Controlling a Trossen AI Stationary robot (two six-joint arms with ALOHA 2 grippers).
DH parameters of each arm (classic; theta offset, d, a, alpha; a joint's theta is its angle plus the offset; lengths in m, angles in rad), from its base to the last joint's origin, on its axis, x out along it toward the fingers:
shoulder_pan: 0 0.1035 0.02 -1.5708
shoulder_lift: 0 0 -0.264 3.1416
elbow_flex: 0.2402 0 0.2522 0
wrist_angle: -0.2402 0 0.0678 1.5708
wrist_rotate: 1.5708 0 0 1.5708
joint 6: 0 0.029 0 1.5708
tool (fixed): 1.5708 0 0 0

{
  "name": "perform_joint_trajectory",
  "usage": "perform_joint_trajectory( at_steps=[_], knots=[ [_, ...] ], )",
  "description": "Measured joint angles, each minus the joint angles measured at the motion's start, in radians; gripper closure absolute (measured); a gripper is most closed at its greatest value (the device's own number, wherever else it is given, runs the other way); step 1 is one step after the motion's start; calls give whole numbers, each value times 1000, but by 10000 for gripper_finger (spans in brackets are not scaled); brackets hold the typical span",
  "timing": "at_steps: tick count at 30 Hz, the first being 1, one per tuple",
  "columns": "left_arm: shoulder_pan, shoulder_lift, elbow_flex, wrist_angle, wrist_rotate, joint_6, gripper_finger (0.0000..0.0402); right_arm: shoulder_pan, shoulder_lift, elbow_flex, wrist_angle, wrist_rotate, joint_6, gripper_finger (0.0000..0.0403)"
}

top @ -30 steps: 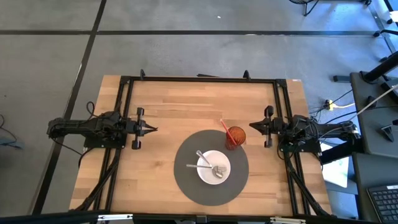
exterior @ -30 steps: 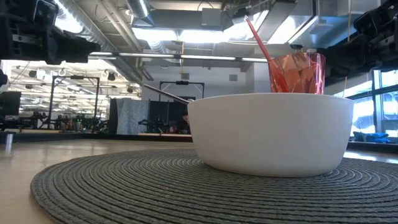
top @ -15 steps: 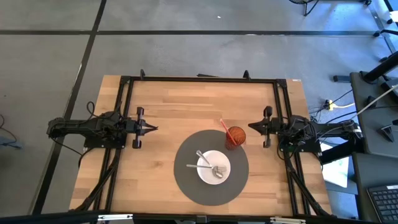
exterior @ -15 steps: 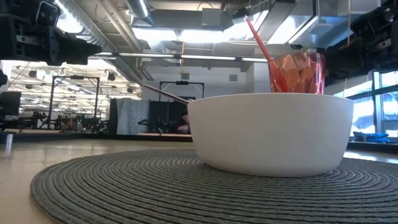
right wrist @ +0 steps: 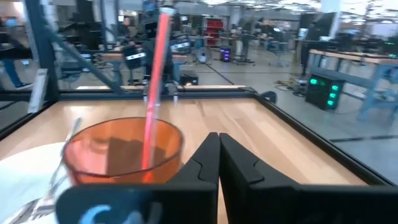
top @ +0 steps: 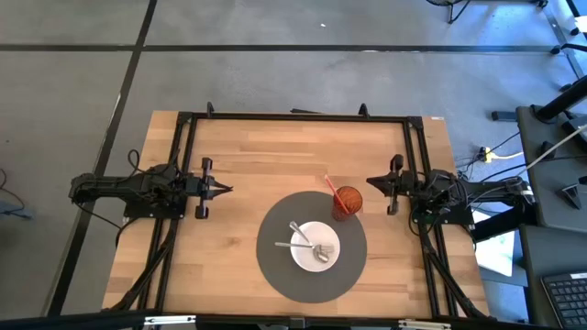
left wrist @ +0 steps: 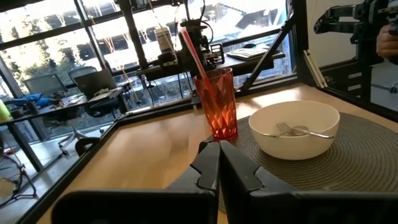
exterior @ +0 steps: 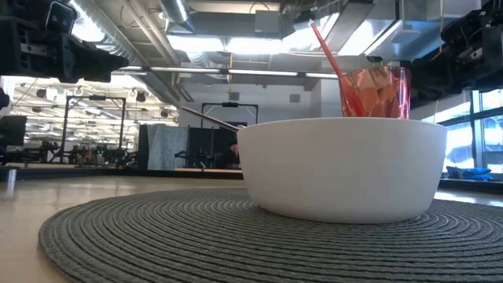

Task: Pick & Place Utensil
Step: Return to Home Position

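Note:
A white bowl [top: 315,247] sits on a round grey placemat [top: 275,266] and holds two metal utensils, a fork [top: 292,245] and a spoon [top: 303,235], lying against its inner wall. An orange-red faceted cup [top: 347,202] with a red straw [top: 331,188] stands at the mat's far right edge. My left gripper [top: 228,190] is shut, hovering left of the mat. My right gripper [top: 369,181] is shut, just right of the cup, touching nothing.
A black metal frame [top: 293,116] runs around the wooden table top [top: 266,156]. Bare wood lies between the left gripper and the mat and along the far side. Beyond the table the room shows desks, chairs and equipment.
My right gripper has crept a little toward the table's left, closer to the cup. Nothing else has moved.

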Motion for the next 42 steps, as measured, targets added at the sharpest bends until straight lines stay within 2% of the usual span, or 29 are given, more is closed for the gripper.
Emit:
perform_joint_trajectory(
  at_steps=[7,11,14,20,25,29,36,42],
  knots=[
    [0,0,0,4,-7,-57,400,0,0,0,0,15,16,393],
    [0,0,0,4,-87,-75,399,0,0,0,0,15,5,393],
    [0,0,0,12,-128,-29,399,0,0,0,6,15,-48,397],
    [0,0,0,13,-130,-11,398,0,0,0,26,15,-67,392],
    [0,0,0,13,-130,-32,400,0,0,0,19,8,-16,380],
    [0,0,0,14,-129,-87,398,0,0,0,12,-2,18,385],
    [0,0,0,13,-129,-87,396,0,0,0,6,-3,11,397],
    [0,0,0,13,-129,-87,399,0,0,0,7,-4,15,385]
  ],
)
